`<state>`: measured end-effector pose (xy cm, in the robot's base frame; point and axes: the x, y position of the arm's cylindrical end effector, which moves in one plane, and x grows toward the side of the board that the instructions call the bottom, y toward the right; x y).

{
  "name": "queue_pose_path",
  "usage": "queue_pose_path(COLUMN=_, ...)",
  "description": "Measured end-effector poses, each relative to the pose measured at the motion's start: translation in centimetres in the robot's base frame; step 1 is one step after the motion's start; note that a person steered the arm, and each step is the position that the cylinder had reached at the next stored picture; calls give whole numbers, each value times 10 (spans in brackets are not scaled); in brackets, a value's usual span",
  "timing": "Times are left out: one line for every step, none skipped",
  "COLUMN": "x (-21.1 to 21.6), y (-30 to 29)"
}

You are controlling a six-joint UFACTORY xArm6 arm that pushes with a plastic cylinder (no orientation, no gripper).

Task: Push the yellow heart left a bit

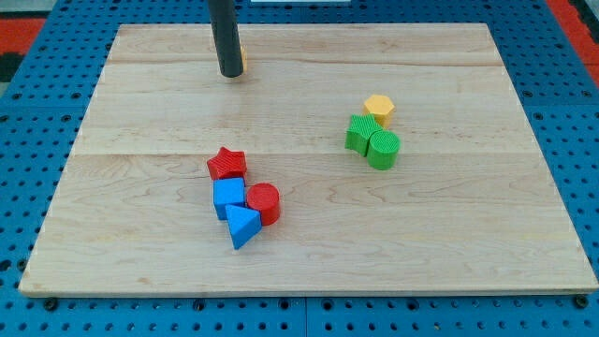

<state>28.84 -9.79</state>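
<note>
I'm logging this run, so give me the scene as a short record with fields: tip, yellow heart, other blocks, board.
tip: my tip is near the view's top, left of centre
yellow heart: only a yellow sliver shows at the rod's right edge; shape hidden
yellow hexagon: right of centre, touching the green pair
green blocks: one angular, one cylinder, side by side
red star: above the blue cube
red cylinder: right of the cube
blue triangle: lowest of the cluster
board: pale wood
</note>
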Motion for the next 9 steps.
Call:
queue_pose_path(x=-24, y=-1)
queue_pose_path(x=-41, y=-9)
queue_pose_path(x=-25, y=48)
queue_pose_path(x=-72, y=53)
queue_pose_path(x=-87, y=31)
queue_pose_path(x=-61, y=-21)
queue_pose_path(x=-60, y=-49)
queue_pose_path(x=-59, y=-59)
queue_pose_path(x=-53, y=-79)
